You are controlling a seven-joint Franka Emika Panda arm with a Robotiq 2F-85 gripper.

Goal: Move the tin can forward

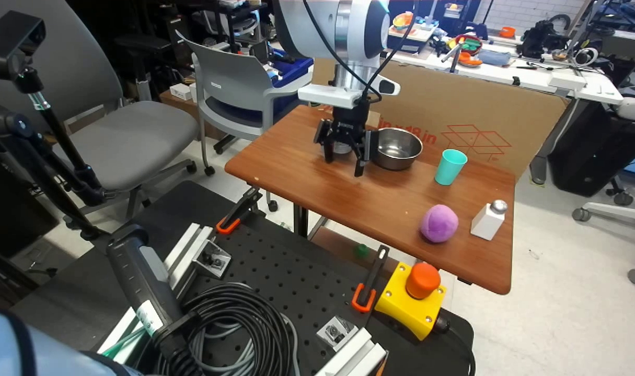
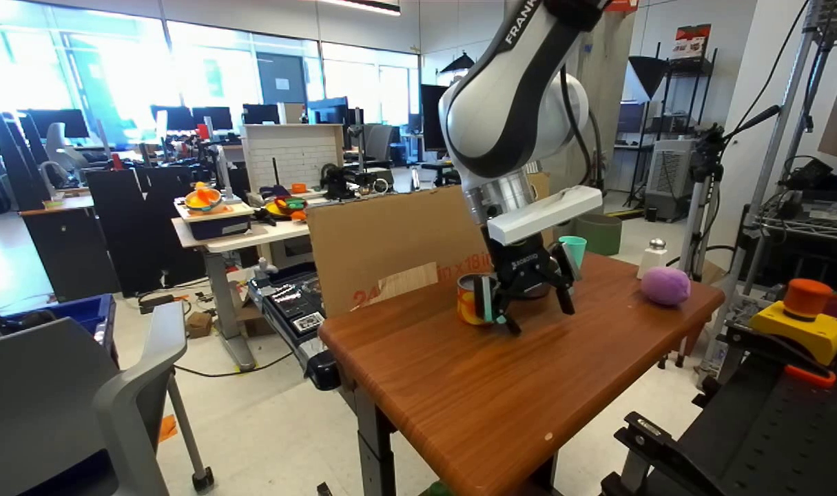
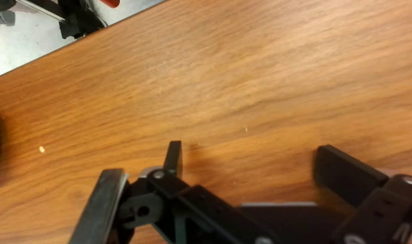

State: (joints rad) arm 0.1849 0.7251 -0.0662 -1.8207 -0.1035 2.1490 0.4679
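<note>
Silver-rimmed, the tin can (image 2: 468, 303) stands just beside the wide-spread claw (image 1: 344, 165), which could topple it by closing off-centre or clip the steel bowl (image 1: 400, 157) by swinging sideways, near the long edge of the bench (image 1: 369, 203) backed by cardboard (image 1: 453, 99).

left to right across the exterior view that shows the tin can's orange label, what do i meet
Grey chair, tin can, teal cup, purple object, yellow box with an orange button.
</note>
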